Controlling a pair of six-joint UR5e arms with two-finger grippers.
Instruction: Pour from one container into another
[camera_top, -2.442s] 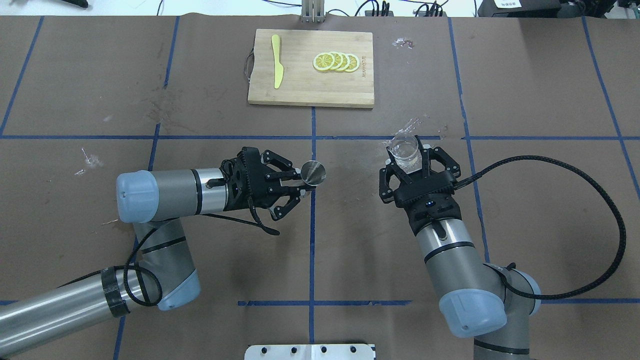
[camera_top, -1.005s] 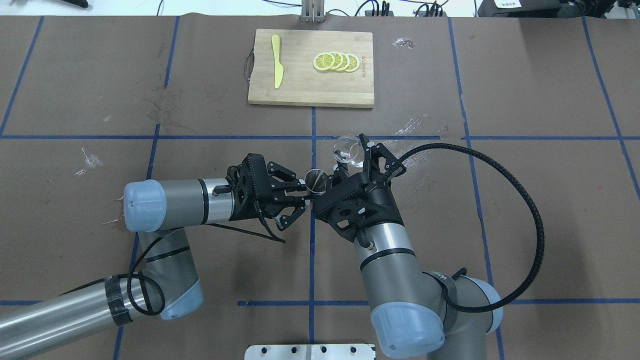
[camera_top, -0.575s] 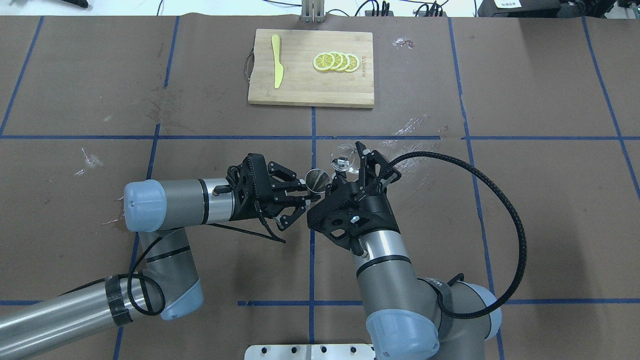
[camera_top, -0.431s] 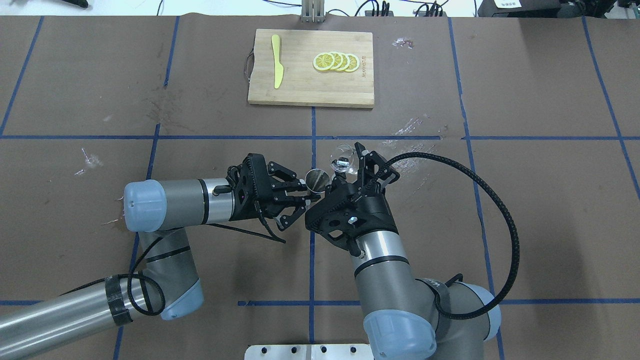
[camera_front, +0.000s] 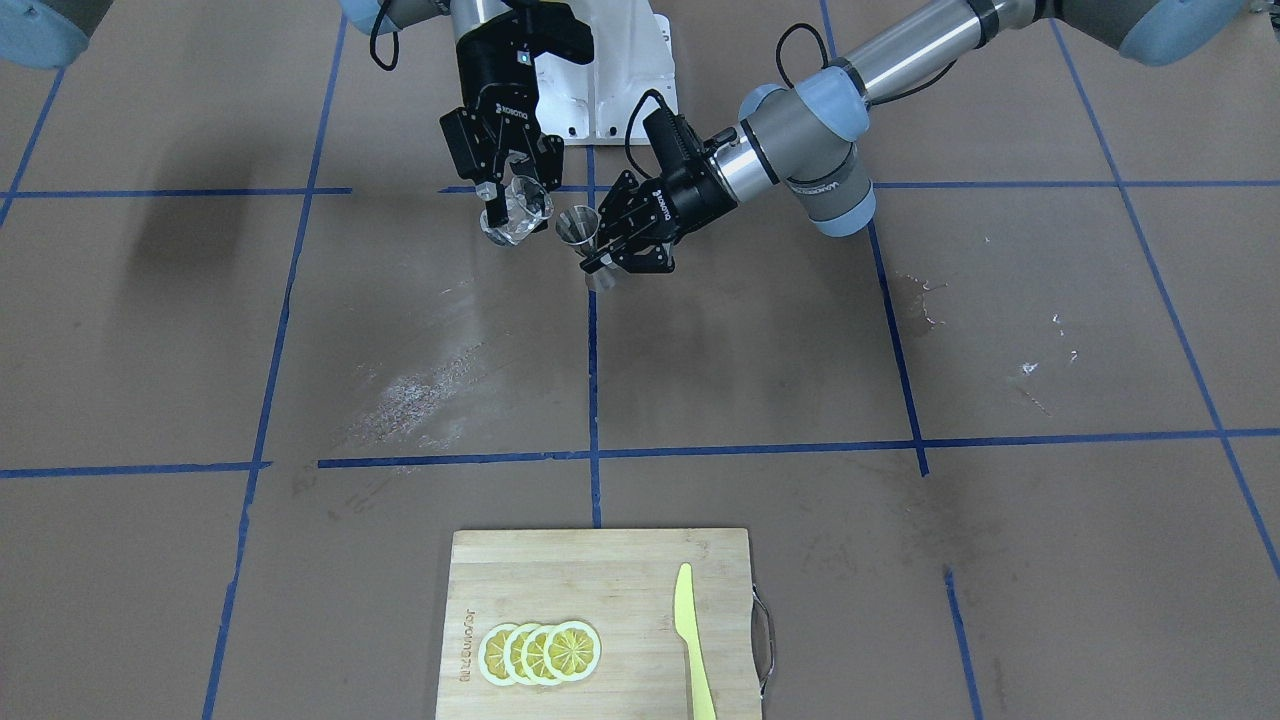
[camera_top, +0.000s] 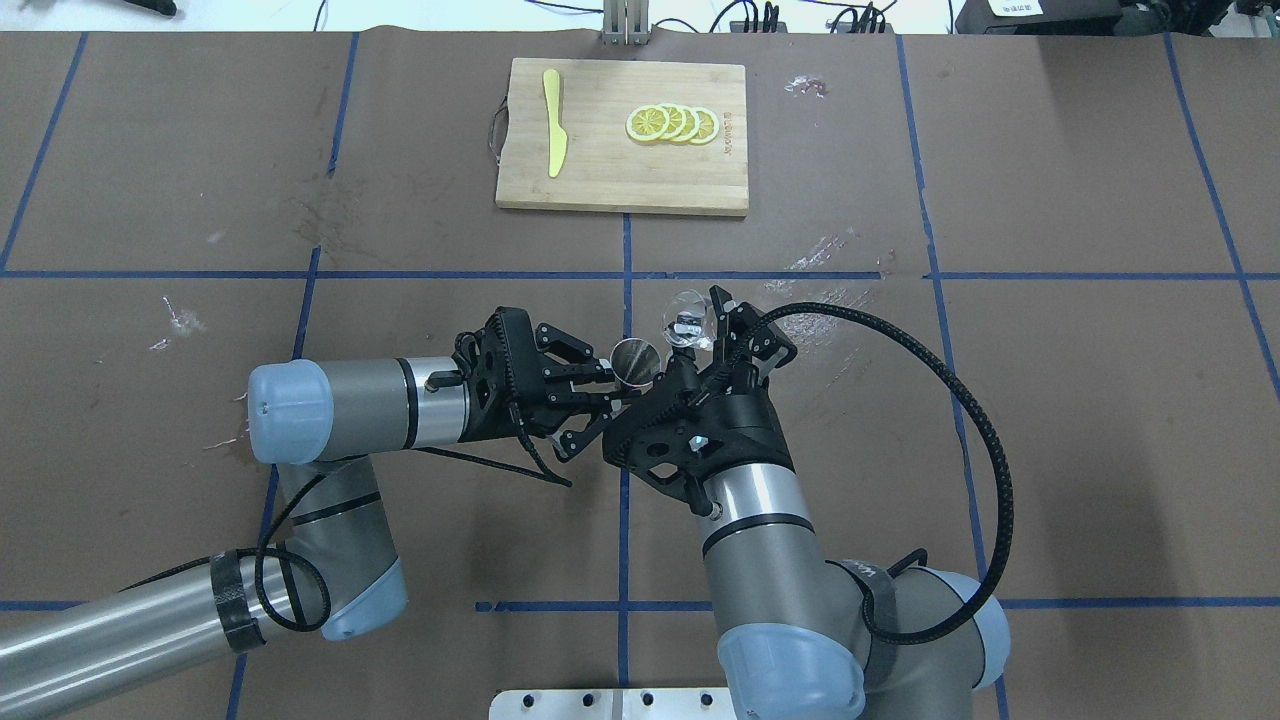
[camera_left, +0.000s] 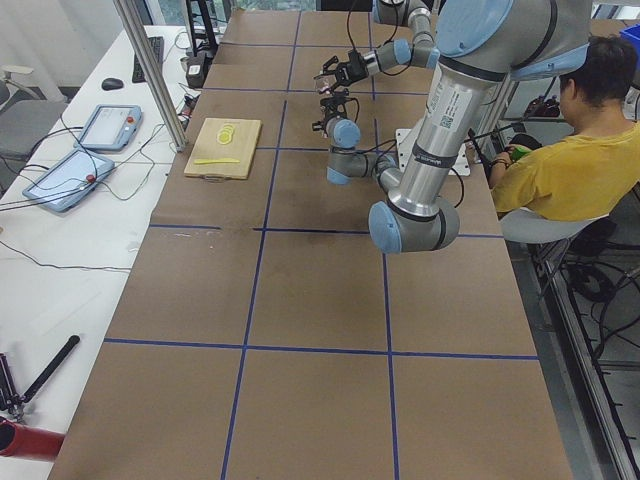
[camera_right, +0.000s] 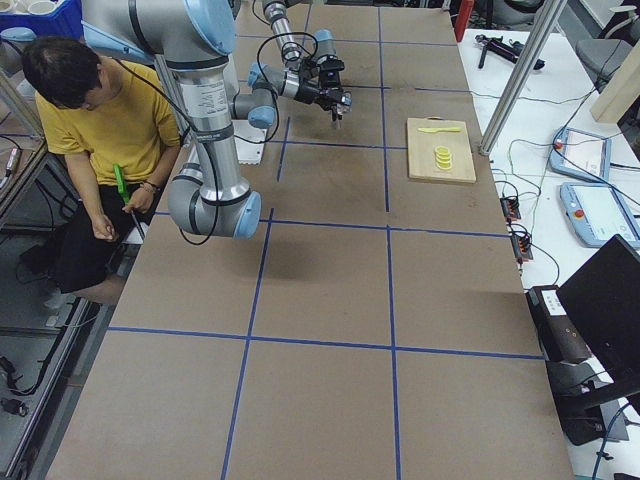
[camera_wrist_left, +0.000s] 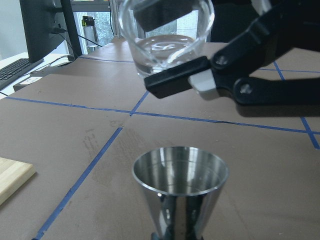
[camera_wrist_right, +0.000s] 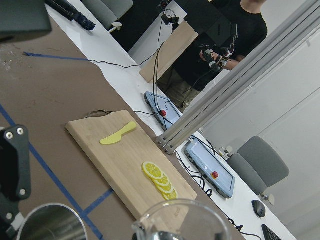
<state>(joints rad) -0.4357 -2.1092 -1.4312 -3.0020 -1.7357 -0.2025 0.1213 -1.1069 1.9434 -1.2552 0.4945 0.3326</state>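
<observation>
— Brown paper covers the whole table (camera_top: 1100, 450), and blue tape lines mark it into squares. What stands out most?

— 2 robot arms. The left arm (camera_top: 350, 400) lies low and reaches toward the middle. The right arm (camera_top: 760, 520) rises from the near edge and bends toward the same spot. A person (camera_right: 100, 120) in a yellow shirt sits beside the robot's base.

— And on the far side?

— A wooden cutting board (camera_top: 600, 185) lies flat, well apart from both arms. On it are a yellow knife (camera_top: 553, 120) near the handle end and 4 lemon slices (camera_top: 672, 124) overlapping in a row.

— What are the grippers doing?

— The left gripper (camera_top: 613, 388) has its fingers closed on the narrow waist of a steel jigger (camera_wrist_left: 180, 190). It holds the jigger upright, mouth up, above the table. The right gripper (camera_front: 516, 208) is clamped around a small clear glass cup (camera_wrist_left: 165, 45), with 1 finger on each side.

— Where is the cup relative to the jigger?

— Just beside it and higher, close to the middle tape line. The cup is tilted with its lip toward the jigger, and the 2 rims are apart. Clear liquid sits in the bottom of the cup.

— Is any of it running out?

— I cannot tell from these views.
</observation>
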